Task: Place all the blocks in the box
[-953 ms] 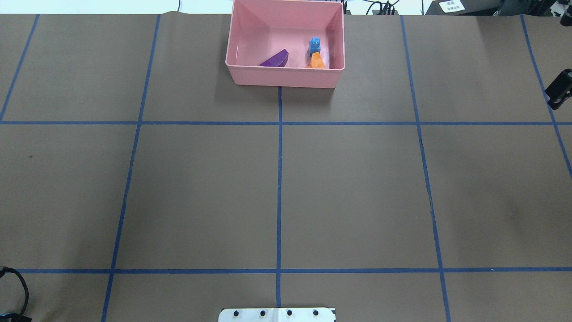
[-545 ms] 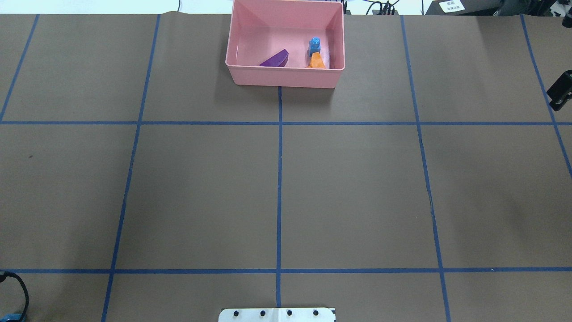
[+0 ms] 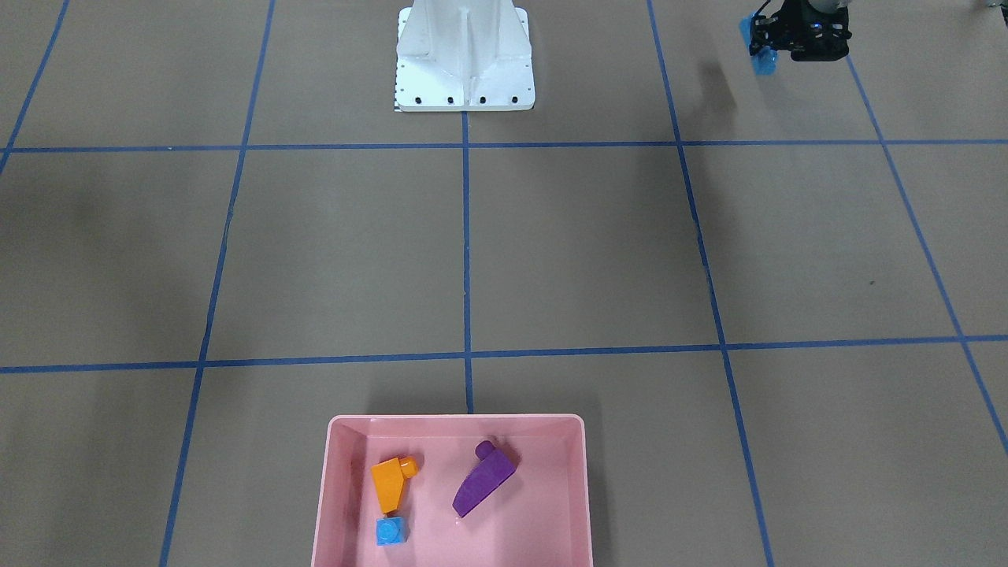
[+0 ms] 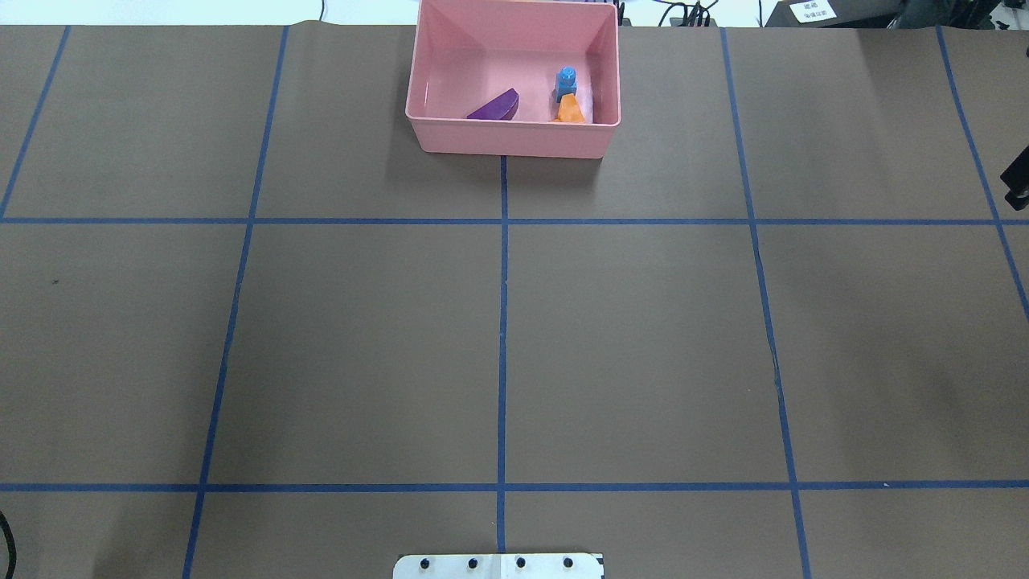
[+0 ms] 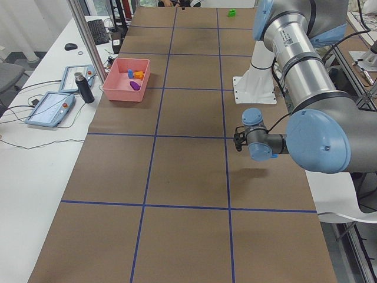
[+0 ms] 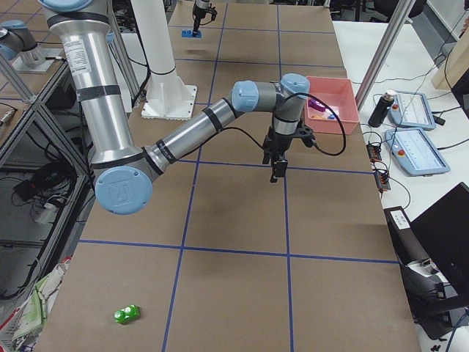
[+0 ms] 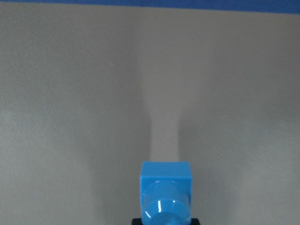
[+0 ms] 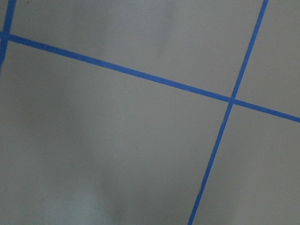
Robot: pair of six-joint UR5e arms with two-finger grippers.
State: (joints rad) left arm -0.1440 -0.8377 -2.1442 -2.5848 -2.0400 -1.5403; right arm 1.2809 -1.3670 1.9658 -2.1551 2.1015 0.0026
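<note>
The pink box [image 4: 514, 138] stands at the table's far middle and also shows in the front view [image 3: 337, 488]. In it lie the purple sloped block [image 4: 496, 106], the orange sloped block [image 4: 570, 110] and the tiny blue cube [image 4: 566, 82]. My left gripper [image 3: 776, 39] is shut on the long blue bar [image 3: 757, 49], low over the table near my base's left; the left wrist view shows the bar [image 7: 166, 197] end-on. The green block [image 6: 127, 314] lies on the table's far right end. My right gripper [image 4: 1015, 183] hangs at the overhead view's right edge; it is wide open.
The white robot base [image 3: 465, 63] stands at the near middle edge. Blue tape lines cross the brown table cover. A dark bottle [image 5: 84, 87] and control tablets [image 5: 53, 108] sit on the white bench beyond the box.
My left gripper with the blue bar has slid out of the overhead view at the lower left. My right gripper has moved further right, nearly out of that view.
</note>
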